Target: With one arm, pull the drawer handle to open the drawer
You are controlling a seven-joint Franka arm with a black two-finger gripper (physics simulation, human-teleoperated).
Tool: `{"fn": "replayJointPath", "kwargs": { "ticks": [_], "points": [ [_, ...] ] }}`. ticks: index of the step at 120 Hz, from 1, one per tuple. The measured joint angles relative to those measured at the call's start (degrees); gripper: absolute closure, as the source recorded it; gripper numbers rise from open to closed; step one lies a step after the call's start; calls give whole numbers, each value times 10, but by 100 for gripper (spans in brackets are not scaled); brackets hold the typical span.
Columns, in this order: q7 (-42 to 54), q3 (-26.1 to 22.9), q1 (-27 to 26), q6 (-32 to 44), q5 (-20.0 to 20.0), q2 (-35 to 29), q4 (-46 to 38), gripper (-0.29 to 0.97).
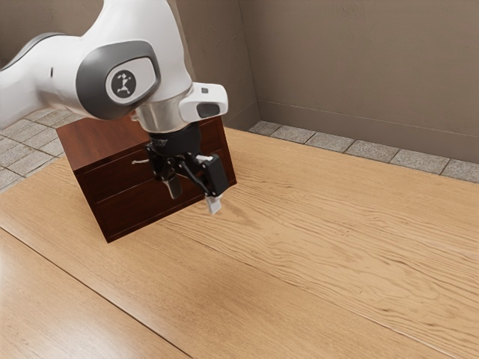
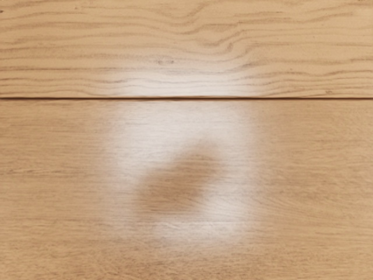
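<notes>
A dark red-brown wooden cabinet (image 1: 120, 179) stands on the table toward the exterior view's left. Its front has two drawer panels, both flush with the body. A small pale metal handle (image 1: 140, 161) sits on the upper panel. My gripper (image 1: 193, 196) hangs in front of the cabinet's right half, pointing down at the table. It is to the right of the handle and slightly lower, apart from it. The fingers (image 1: 214, 203) stand open with nothing between them. In the wrist view, the hand's soft shadow (image 2: 178, 186) falls on bare table planks.
The light wooden table (image 1: 314, 247) stretches wide to the exterior view's right and front. A grey tiled floor (image 1: 374, 149) and brown walls lie behind it. A seam between planks (image 2: 186, 98) crosses the wrist view.
</notes>
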Motion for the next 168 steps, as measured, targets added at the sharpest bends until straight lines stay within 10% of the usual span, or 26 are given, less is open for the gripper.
{"fn": "replayJointPath", "kwargs": {
  "ticks": [14, 40, 83, 168],
  "points": [
    [19, 109, -54, -32, -14, 82, 128, 0],
    [49, 126, -40, -116, -22, 79, 258, 0],
    [83, 123, -49, -67, -18, 114, 118, 0],
    [295, 128, -32, -3, 20, 108, 98, 0]
  ]
}}
